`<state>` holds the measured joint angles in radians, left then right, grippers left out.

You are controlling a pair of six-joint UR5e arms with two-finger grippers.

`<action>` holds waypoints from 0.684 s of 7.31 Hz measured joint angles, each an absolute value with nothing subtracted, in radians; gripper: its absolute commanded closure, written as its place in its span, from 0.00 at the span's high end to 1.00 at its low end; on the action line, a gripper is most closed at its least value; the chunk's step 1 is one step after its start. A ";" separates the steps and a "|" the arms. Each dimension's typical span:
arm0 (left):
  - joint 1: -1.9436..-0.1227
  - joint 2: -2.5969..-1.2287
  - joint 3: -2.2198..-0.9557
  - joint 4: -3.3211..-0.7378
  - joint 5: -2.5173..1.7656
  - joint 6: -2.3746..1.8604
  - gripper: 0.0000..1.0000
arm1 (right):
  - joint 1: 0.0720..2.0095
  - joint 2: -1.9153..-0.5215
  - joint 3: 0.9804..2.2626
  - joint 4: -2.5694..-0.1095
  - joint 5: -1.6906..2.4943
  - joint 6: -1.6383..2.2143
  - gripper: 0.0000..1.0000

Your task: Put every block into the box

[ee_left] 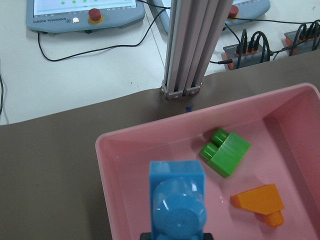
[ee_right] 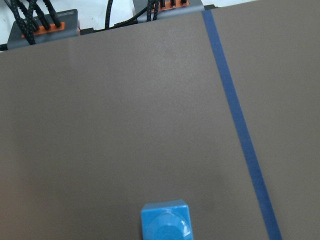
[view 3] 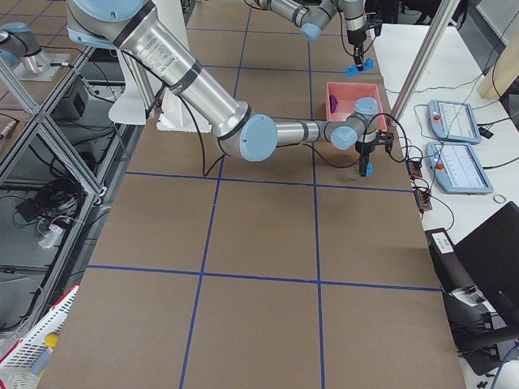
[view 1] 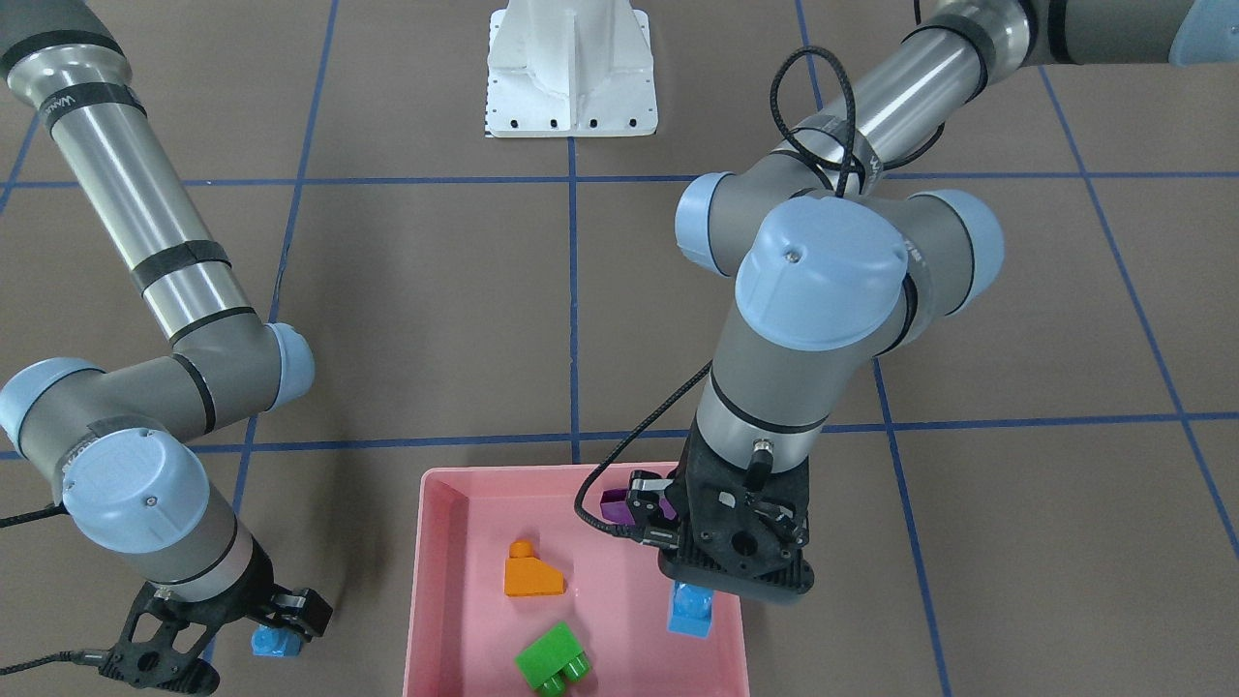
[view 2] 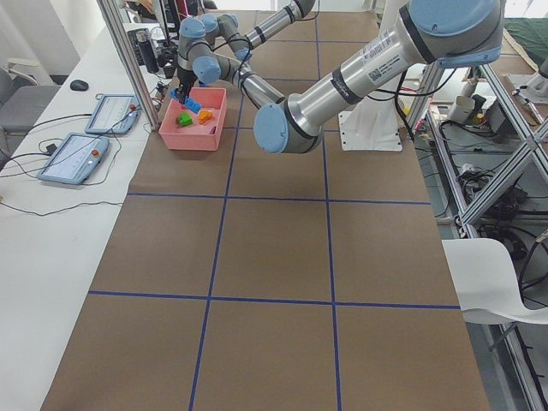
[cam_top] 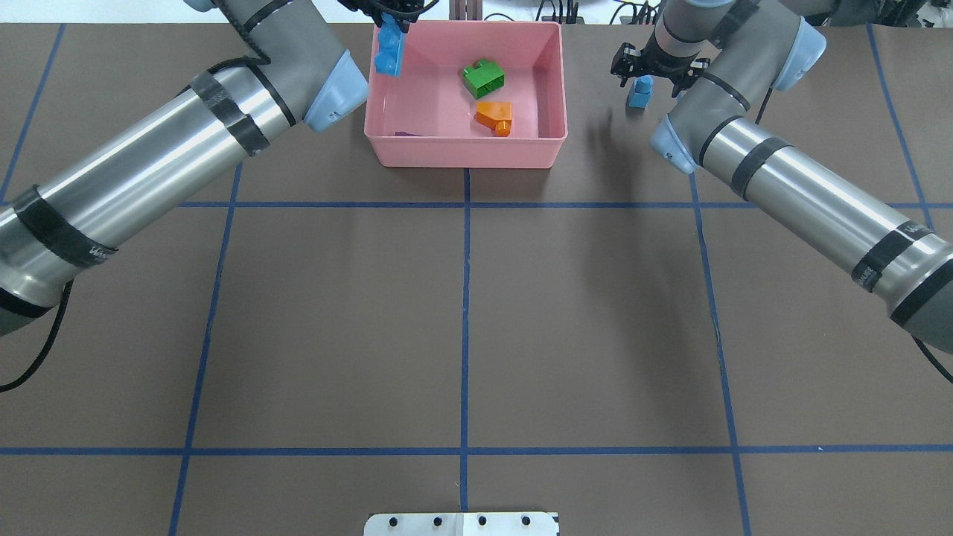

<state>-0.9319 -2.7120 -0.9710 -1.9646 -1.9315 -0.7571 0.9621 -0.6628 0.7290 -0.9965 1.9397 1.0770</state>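
Observation:
The pink box [cam_top: 461,152] stands at the far middle of the table. In it lie the green brick [cam_top: 484,78], the orange brick [cam_top: 495,115] and the purple brick [view 1: 616,503], the purple one in a corner. My left gripper [cam_top: 389,26] is shut on the long blue brick [cam_top: 389,53] and holds it on end above the box's left side; the left wrist view shows the brick [ee_left: 177,200] over the box floor. My right gripper [cam_top: 642,80] is open over the tiny blue brick [cam_top: 639,95], just above the table, right of the box.
The white robot base [view 1: 571,77] is at the near table edge. An aluminium post [ee_left: 187,50] rises just behind the box. Control pendants [view 3: 458,121] and cables lie on the white bench beyond. Blue tape lines [cam_top: 465,298] cross the brown table.

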 measured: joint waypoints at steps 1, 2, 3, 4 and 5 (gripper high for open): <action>-0.923 -2.757 -0.874 -2.036 -1.898 -0.796 0.87 | 0.956 -0.662 0.724 -0.996 1.935 1.077 0.30; -0.911 -2.785 -0.809 -2.090 -1.873 -0.819 1.00 | 0.954 -0.661 0.721 -0.996 1.932 1.077 0.00; -0.905 -2.798 -0.782 -2.118 -1.856 -0.829 1.00 | 0.953 -0.660 0.719 -0.996 1.929 1.077 0.00; -0.907 -2.803 -0.779 -2.129 -1.850 -0.833 1.00 | 0.953 -0.660 0.719 -0.996 1.926 1.077 0.00; -0.917 -2.804 -0.793 -2.132 -1.856 -0.835 1.00 | 0.953 -0.659 0.718 -0.996 1.921 1.076 0.00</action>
